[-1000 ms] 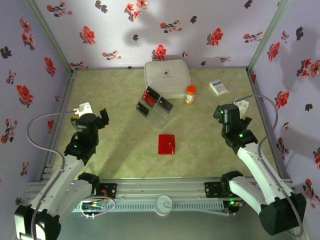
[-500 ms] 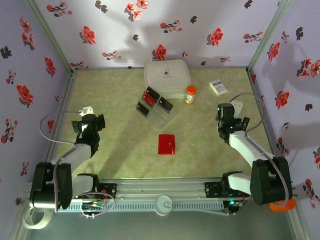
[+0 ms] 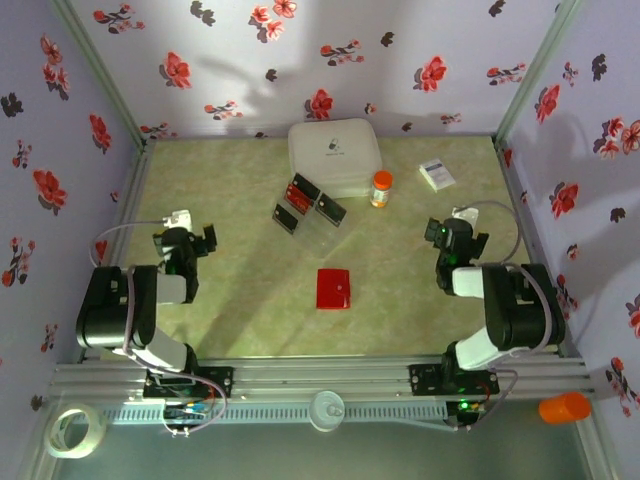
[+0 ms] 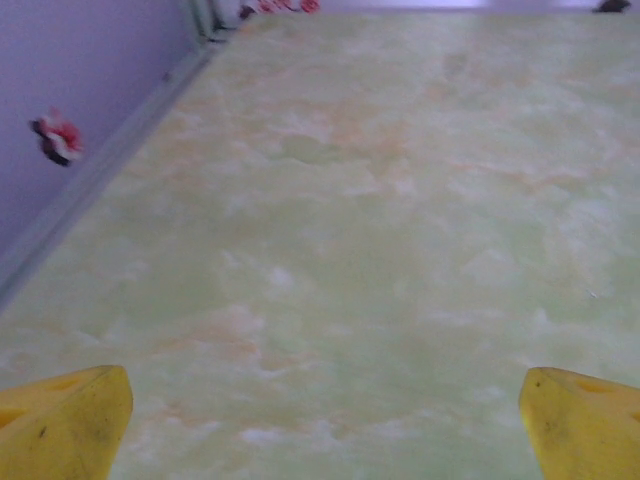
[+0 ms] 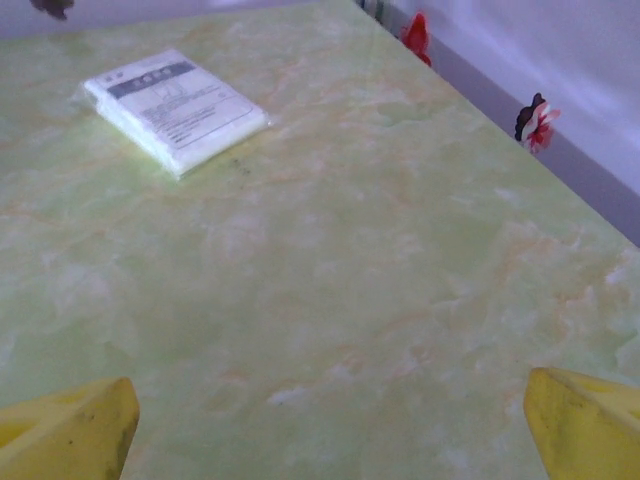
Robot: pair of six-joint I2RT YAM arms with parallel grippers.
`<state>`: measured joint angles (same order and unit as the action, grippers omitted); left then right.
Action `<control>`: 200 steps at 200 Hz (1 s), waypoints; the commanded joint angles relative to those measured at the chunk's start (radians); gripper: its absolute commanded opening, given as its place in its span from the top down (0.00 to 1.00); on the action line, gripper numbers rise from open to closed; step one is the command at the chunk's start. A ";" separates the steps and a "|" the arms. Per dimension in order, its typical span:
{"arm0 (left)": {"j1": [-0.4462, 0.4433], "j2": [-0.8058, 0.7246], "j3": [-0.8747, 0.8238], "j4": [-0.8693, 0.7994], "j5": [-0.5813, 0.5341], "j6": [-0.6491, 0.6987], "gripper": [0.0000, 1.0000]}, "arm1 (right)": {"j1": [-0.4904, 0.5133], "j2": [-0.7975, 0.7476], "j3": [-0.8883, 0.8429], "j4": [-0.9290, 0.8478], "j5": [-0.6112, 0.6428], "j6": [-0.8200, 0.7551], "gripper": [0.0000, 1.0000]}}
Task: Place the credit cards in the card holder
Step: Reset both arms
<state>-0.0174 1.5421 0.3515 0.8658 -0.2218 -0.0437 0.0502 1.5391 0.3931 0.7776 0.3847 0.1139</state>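
The card holder [image 3: 334, 288] is a flat red wallet lying alone at mid-table. The credit cards [image 3: 297, 191] show as three black cards and one red card in a clear stand [image 3: 330, 209] farther back, in front of the white box. My left gripper [image 3: 186, 240] sits low at the left side, well left of the wallet; its yellow fingertips [image 4: 62, 428] stand wide apart over bare table, so it is open. My right gripper [image 3: 457, 236] sits low at the right side. Its fingertips [image 5: 583, 428] are also spread, open with nothing between them.
A big white rounded lidded box [image 3: 334, 157] stands at the back centre, with an orange-capped bottle [image 3: 381, 188] beside it. A small white printed box [image 3: 436, 175] [image 5: 175, 108] lies at the back right. Flowered walls close in three sides.
Both arms have folded back toward their bases and the grippers have dropped low over the table. The wallet, cards and boxes have not moved.
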 commanded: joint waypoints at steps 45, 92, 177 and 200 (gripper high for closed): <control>0.028 0.006 0.063 -0.014 0.156 0.030 0.00 | -0.038 0.030 0.014 0.082 -0.175 -0.004 0.01; 0.028 0.005 0.057 -0.004 0.156 0.031 0.00 | -0.030 0.016 -0.006 0.105 -0.172 -0.020 0.01; 0.022 0.003 0.054 -0.002 0.145 0.036 0.00 | -0.029 0.023 0.006 0.088 -0.176 -0.020 0.01; 0.023 0.004 0.052 0.001 0.140 0.035 0.00 | -0.033 0.026 0.016 0.072 -0.190 -0.017 0.01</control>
<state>0.0029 1.5429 0.3977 0.8524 -0.0814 -0.0223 0.0193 1.5581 0.3904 0.8474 0.2111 0.1112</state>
